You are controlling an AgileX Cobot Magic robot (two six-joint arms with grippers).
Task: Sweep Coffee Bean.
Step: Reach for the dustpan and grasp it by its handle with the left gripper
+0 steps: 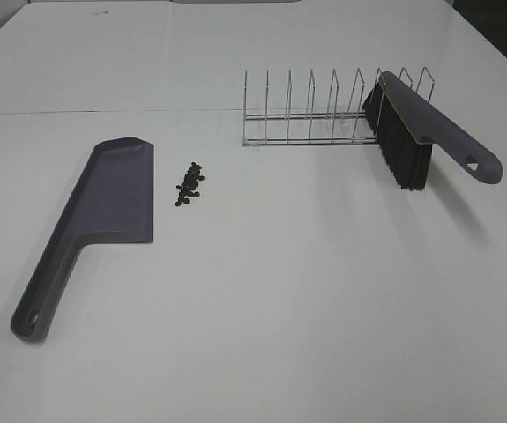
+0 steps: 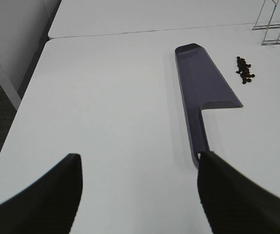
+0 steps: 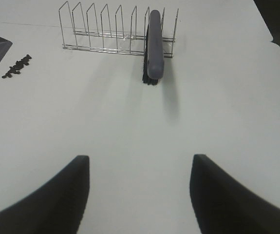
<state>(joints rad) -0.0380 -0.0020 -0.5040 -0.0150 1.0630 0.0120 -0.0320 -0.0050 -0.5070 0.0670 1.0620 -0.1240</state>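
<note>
Beans [image 1: 189, 183]: loose cluster, laid on the counter [image 1: 279, 291].
Placed just beside the dustpan [image 1: 103, 216], apart from its edge. The brush [image 1: 416, 132] is propped bristles-down in the rack [image 1: 315, 115], well apart. Left hand [image 2: 139, 158] and right hand [image 3: 140, 158] are held spread, nothing gripped.

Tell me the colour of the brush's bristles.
The bristles are black. The exterior high view shows them best, side-on against the white table.
</note>
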